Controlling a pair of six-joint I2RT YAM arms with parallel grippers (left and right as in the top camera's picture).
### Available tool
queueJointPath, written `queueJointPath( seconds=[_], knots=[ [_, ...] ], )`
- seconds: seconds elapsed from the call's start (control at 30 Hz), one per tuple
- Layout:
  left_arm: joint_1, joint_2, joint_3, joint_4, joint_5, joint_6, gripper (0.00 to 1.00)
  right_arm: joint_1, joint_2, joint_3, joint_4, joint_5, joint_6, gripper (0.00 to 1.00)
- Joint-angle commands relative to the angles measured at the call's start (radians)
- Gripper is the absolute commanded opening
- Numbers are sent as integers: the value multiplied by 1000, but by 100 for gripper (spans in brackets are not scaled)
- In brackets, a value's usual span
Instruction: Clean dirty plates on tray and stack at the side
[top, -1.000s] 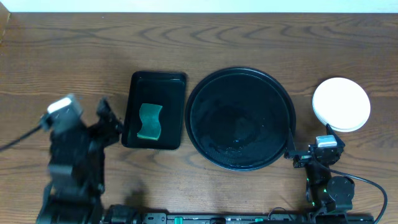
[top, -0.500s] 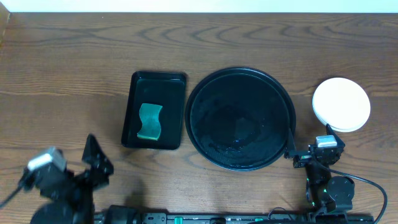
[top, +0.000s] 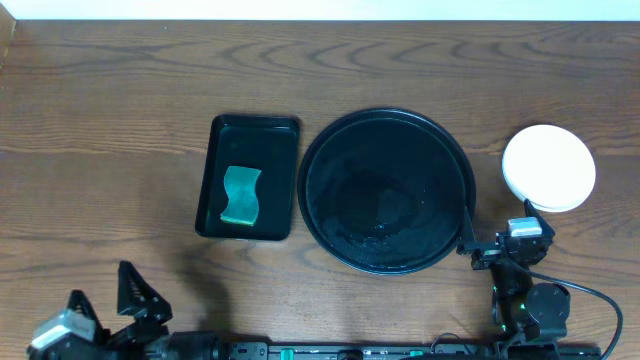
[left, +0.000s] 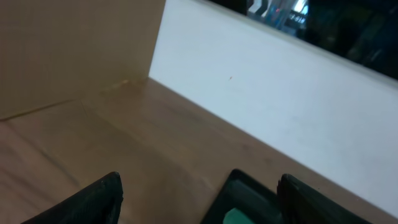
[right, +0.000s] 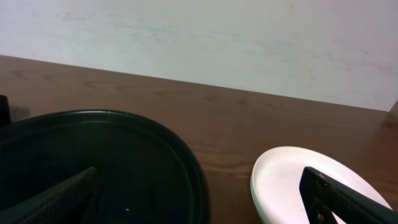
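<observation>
The round black tray (top: 385, 190) lies mid-table with nothing on it; its surface looks wet. To its right on the wood is a stack of white plates (top: 548, 167), whose top face shows no smear. My right gripper (top: 498, 224) hovers open near the front edge, between the tray's right rim (right: 189, 168) and the plates (right: 292, 180), holding nothing. High at the front left corner, far from the tray, is my left gripper (top: 102, 294), open and empty. In the left wrist view its fingers (left: 99, 200) frame wood and a corner of the rectangular tray.
A smaller rectangular black tray (top: 250, 140) left of the round one holds a green sponge (top: 240, 195); its corner (left: 242, 190) shows in the left wrist view. A pale wall runs along the table's far edge. A cable trails from the right arm's base.
My left arm has drawn back from beside the rectangular tray to the table's front left corner, still open. The right arm, tray and plates have not moved.
</observation>
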Motion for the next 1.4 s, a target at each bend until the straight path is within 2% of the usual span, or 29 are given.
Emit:
queueJointPath(
  seconds=[0.0,0.1,0.2,0.3,0.47,0.57,0.8,1.03,1.37],
  knots=[
    [9,-6,-51,-1,-2,-52,80,-7,-6,-2,-4,-8,-13,99],
    [9,-6,-98,18,-2,-122,80,-7,-6,-2,-4,-7,-13,99],
    [9,-6,-166,132,-2,-197,80,-7,-6,-2,-4,-7,-13,99],
    [9,-6,-236,282,8,-271,80,-7,-6,-2,-4,-8,-13,99],
    [9,-6,-374,617,109,-273,80,-7,-6,-2,-4,-7,-13,99],
    [9,-7,-442,784,155,-248,80,-7,-6,-2,-4,-8,-13,99],
    [9,-7,-587,1141,273,-46,80,-7,-6,-2,-4,-7,-13,99],
    [9,-7,-655,1182,288,60,80,-7,-6,-2,-4,-7,-13,99],
    [9,-7,-808,1185,288,72,80,-7,-6,-2,-4,-7,-13,99]
  ],
)
